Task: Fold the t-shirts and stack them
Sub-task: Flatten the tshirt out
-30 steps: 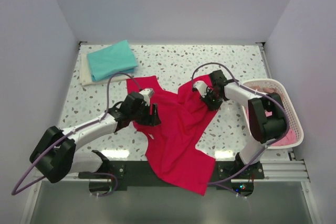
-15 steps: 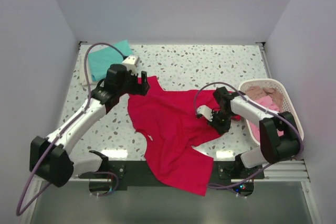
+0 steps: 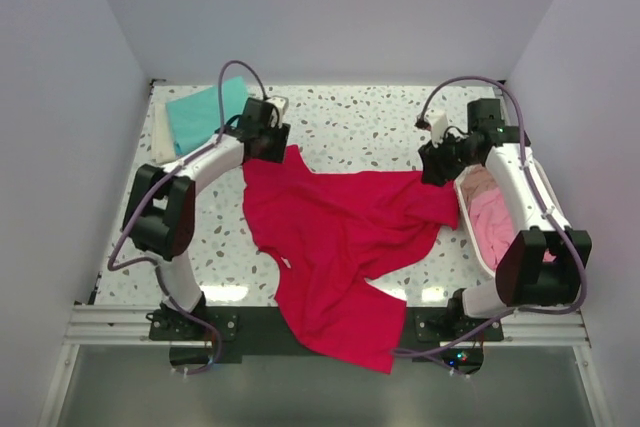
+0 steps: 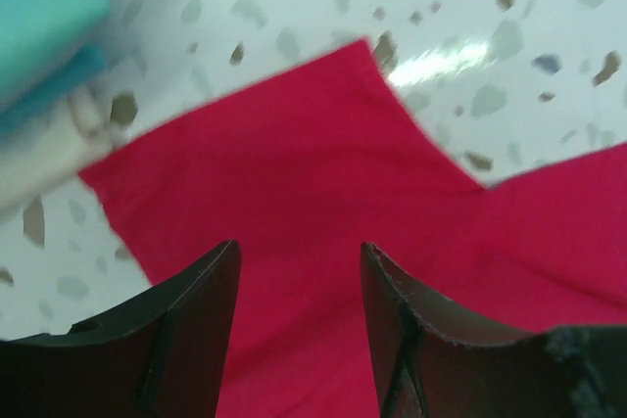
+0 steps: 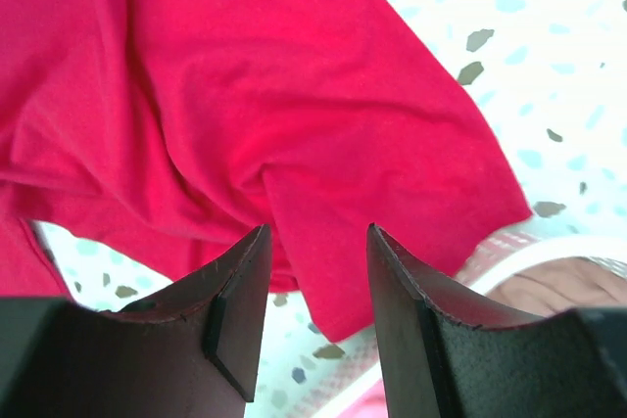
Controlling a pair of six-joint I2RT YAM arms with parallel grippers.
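I see a red t-shirt (image 3: pixel 335 237) spread across the middle of the counter (image 3: pixel 370 127), part of it spilling over the near edge. My left pincer (image 3: pixel 268 152) hangs over the shirt's left sleeve, toward the far left corner, with its fingers apart and red cloth showing between them, gripping nothing. My right pincer (image 3: pixel 433 173) hangs over the hem end near the right edge, also apart and empty. I judge that they sit at a sleeve and the hem end because the shirt needs to lie wide and flat before any fold.

A folded teal t-shirt (image 3: pixel 200 115) rests on a cream t-shirt (image 3: pixel 160 142) in the far left corner. This is the start of the stack, kept out of the working area. Pink t-shirts (image 3: pixel 495 217) wait in the basket (image 3: pixel 478 252) at the right edge.

Compared with 1 second ago, both pincers have moved from the bunched middle out to a sleeve and the hem end, and the shirt lies wider and flatter.
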